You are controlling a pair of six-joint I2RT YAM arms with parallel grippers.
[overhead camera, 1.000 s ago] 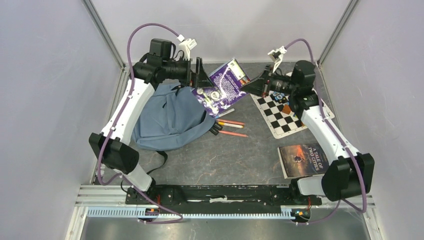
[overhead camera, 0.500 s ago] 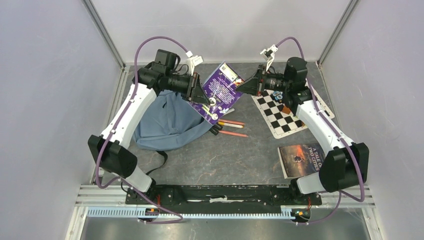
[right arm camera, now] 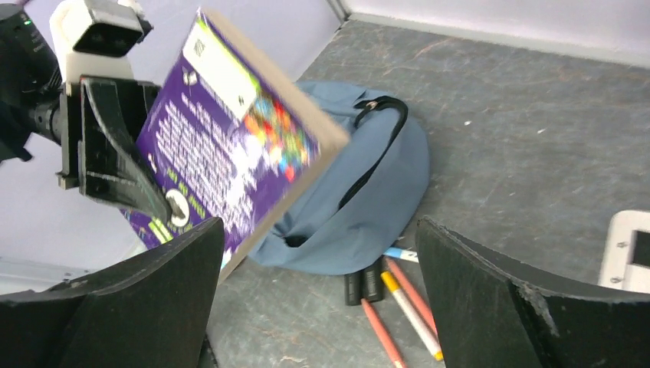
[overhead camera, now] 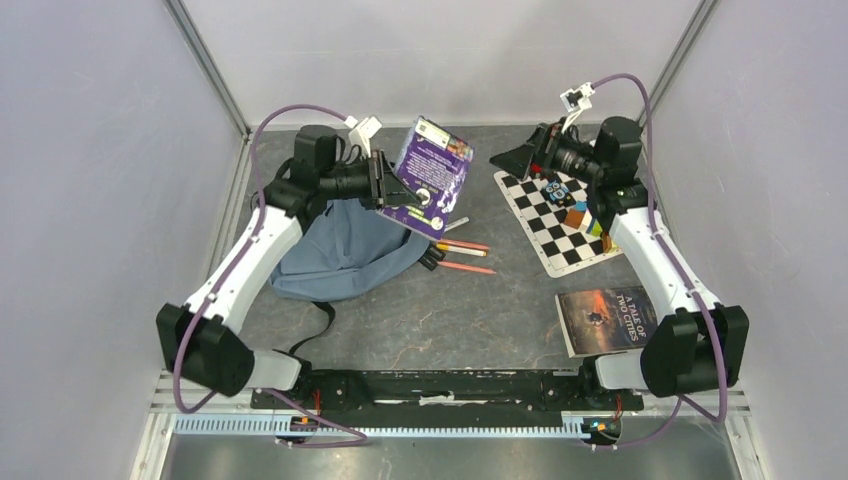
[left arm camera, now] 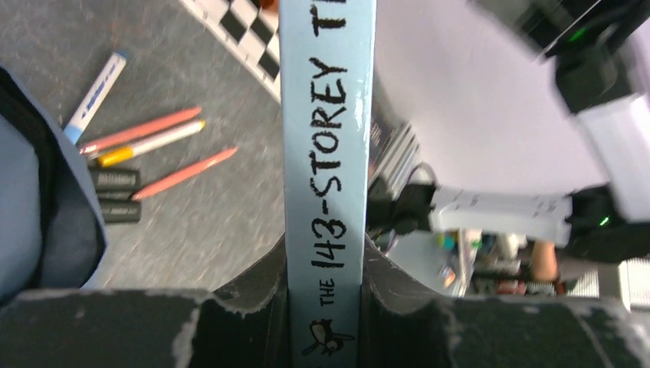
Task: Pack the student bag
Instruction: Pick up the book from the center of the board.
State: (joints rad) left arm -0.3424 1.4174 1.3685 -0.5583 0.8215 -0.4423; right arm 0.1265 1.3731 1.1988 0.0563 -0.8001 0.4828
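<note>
The left gripper [overhead camera: 390,190] has its jaws clamped narrow on the spine end of the book [overhead camera: 432,172] and holds it clear of the bench [overhead camera: 440,320]. In the left wrist view the spine runs straight up from between the jaws, and the book's long axis runs across the gripper's own line. From above, the book stands tilted, its free end raised toward the far wall.

The bag [overhead camera: 340,250] lies flat on the bench under the left forearm. It is below the book and on the near-left side of it, and only its far right edge sits under the book. The left arm is much the nearer to it. The right gripper [overhead camera: 510,162] hangs over the far corner of the chessboard [overhead camera: 560,230], well apart from the bag, with its jaws wide and nothing between them.

I judge that the coming move turns on this offset. The book has to come down and back toward the left base, leading end first, to meet the bag's mouth. A black zipper line curves over the bag's top in the right wrist view, with a small dark gap at the lower edge. I cannot tell whether the mouth gapes wide enough, and I can see nothing inside.

The pens [overhead camera: 460,252] lie just beside the bag's right edge, some touching it. A novel [overhead camera: 605,318] lies near the right base. Small pieces sit on the chessboard, too small to name.
</note>
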